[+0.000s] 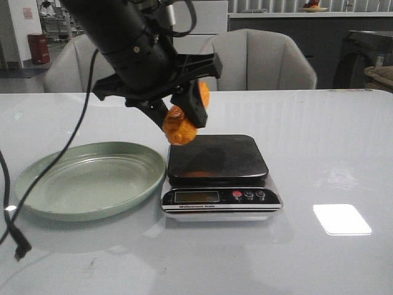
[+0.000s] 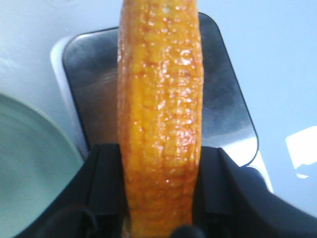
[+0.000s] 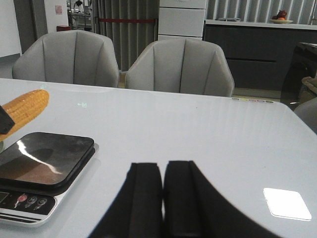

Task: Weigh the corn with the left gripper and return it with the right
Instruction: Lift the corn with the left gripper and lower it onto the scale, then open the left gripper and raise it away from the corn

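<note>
The orange-yellow corn point(image 1: 182, 127) hangs in the air just above the back left corner of the scale point(image 1: 218, 161), clamped in my left gripper point(image 1: 184, 117). In the left wrist view the corn point(image 2: 161, 99) runs lengthwise between the two black fingers point(image 2: 106, 183), over the scale's black platform point(image 2: 228, 109). My right gripper point(image 3: 163, 171) is part open with nothing in it, low over the bare table to the right of the scale point(image 3: 44, 158). From there the corn's tip point(image 3: 27, 109) shows above the platform.
A pale green plate point(image 1: 92, 179) lies empty left of the scale, its rim almost touching it. The left arm's cable point(image 1: 67, 132) droops across the plate to the table's front left. Grey chairs point(image 1: 264, 58) stand behind the table.
</note>
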Tool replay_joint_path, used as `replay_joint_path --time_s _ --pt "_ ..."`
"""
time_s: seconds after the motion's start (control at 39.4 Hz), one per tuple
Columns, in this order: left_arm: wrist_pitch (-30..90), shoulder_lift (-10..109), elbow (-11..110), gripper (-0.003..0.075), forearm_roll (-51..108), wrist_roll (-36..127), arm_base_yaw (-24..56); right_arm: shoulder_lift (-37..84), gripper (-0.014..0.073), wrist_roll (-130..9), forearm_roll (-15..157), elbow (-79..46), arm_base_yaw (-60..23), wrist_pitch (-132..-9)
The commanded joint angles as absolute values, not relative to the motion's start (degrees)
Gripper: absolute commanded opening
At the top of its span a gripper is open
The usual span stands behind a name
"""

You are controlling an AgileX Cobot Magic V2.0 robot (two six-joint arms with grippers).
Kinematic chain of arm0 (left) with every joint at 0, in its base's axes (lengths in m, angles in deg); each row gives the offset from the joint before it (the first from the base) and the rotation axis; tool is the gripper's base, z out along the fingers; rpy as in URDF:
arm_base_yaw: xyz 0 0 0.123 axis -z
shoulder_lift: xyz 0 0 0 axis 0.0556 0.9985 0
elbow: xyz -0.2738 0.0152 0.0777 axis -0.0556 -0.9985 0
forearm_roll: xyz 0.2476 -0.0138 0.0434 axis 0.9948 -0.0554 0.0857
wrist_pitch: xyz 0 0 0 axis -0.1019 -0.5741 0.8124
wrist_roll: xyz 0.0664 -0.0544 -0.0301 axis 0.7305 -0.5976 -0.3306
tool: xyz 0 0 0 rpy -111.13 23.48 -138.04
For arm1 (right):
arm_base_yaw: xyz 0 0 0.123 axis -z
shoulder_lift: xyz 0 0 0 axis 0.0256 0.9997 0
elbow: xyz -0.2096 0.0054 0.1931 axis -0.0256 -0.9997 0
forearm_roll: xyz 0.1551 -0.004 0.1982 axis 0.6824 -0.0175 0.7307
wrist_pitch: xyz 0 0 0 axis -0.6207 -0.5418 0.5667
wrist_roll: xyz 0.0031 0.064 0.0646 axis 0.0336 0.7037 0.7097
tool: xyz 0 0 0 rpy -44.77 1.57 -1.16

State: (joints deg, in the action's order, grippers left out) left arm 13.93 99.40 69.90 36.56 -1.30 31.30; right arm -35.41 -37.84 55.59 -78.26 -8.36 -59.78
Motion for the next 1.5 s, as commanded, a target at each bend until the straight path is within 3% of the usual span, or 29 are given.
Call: replay_joint_path --time_s 0.0,0.1,0.18,0.38,0.46,0.74,1.04,1.24,1.47 --pt "18.06 98.54 71.61 0.0117 30.27 -1.64 31.88 -36.48 0.0177 -37.74 54.95 -78.89 -8.00 -54.97" --pt "19.29 99.90 71.61 0.0123 27.19 -1.64 31.88 -36.48 0.0177 -37.74 54.95 -78.89 -8.00 -54.97" --pt "19.39 100.12 71.61 0.0169 27.05 -1.64 31.88 -36.48 0.0177 -37.74 54.95 -78.89 -8.00 -54.97" --pt "19.39 100.12 71.61 0.0411 26.54 -1.64 33.24 -36.48 0.0177 -37.74 54.95 -78.89 -8.00 -54.97" --pt "19.68 100.26 71.61 0.0461 26.54 -1.51 34.20 -36.48 0.0177 -37.74 54.95 -78.89 -8.00 -54.97" --pt "22.32 100.26 71.61 0.0466 26.19 -1.51 35.03 -36.48 0.0177 -37.74 54.95 -78.89 -8.00 -54.97" --pt "16.40 97.31 71.50 0.0460 28.78 -1.51 31.25 -36.48 0.0177 -37.74 54.95 -78.89 -8.00 -54.97" --pt "12.54 90.02 66.94 0.0460 36.32 -1.51 29.84 -36.48 0.0177 -37.74 54.95 -78.89 -8.00 -54.97" --pt "17.18 76.28 54.67 0.0460 38.79 -1.51 29.84 -36.48 0.0177 -37.74 54.95 -78.89 -8.00 -54.97"
